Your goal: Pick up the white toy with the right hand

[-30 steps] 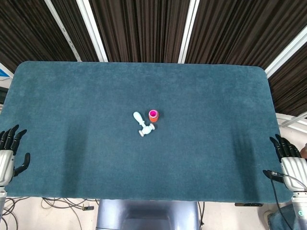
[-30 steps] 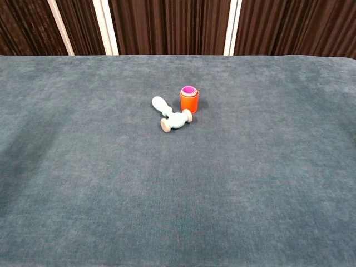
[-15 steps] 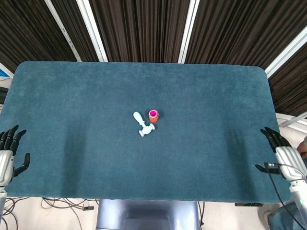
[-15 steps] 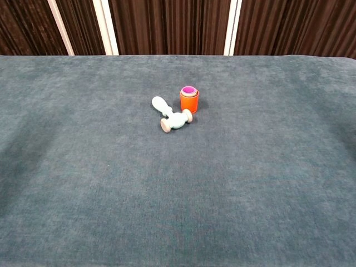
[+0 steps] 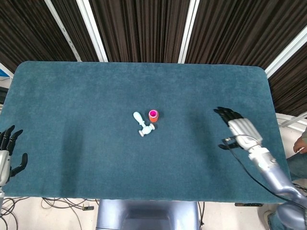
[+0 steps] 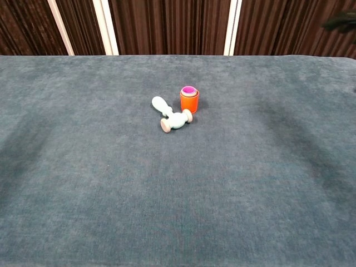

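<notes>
R hand (image 5: 238, 129) is seen over the worktop (image 5: 86, 105) in the head view, at approx. 3 o'clock from the toys, well apart from them; its dark fingers (image 5: 224, 114) are spread and extended toward 10–11 o'clock, nothing is held, and its silver forearm trails off toward 5 o'clock to the frame corner. In the chest view only a dark blurred tip is caught at the upper R edge, too vague to be identified with certainty. The white toy (image 5: 144, 126) is found lying flat nr the worktop centre, a pale hammer-like piece w/ a rounded handle end pointing to approx. 11 o'clock and a crosswise head w/ tan end caps; in the chest view (image 6: 171, 116) it is seen resting on the felt, untouched. An orange cup (image 5: 153, 115) w/ a pink insert is stood upright just beside it at approx. 1 o'clock from the toy's head; whether the two touch cannot be told. L hand (image 5: 6, 152) is seen at the worktop's edge, at approx. 8 o'clock from the toys and well apart from them, fingers apart and pointing up-frame, empty. Behind the worktop, dark slatted panels w/ white strips are visible.
</notes>
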`<act>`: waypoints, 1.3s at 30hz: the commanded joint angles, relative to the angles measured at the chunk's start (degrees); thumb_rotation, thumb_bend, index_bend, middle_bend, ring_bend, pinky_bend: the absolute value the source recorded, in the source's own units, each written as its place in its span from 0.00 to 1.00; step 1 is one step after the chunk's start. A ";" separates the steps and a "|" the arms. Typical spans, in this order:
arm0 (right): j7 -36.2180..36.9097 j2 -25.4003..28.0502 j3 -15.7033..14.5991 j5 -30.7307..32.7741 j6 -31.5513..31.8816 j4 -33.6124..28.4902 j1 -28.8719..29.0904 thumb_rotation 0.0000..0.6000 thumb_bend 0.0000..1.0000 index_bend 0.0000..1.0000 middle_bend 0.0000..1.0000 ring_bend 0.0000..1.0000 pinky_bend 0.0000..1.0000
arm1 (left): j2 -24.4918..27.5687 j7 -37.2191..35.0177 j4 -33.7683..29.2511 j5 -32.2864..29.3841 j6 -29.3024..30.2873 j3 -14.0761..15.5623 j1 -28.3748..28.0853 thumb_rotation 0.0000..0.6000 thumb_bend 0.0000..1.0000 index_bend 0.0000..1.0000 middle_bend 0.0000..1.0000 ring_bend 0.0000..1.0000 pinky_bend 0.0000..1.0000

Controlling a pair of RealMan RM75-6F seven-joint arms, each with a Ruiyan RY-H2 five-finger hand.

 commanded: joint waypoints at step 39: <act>-37.32 -45.29 1.69 27.89 1.18 26.72 24.55 1.00 0.25 0.21 0.25 0.27 0.15 | 0.97 -1.80 -1.66 -4.89 -2.42 -2.04 -0.61 1.00 0.48 0.12 0.00 0.00 0.00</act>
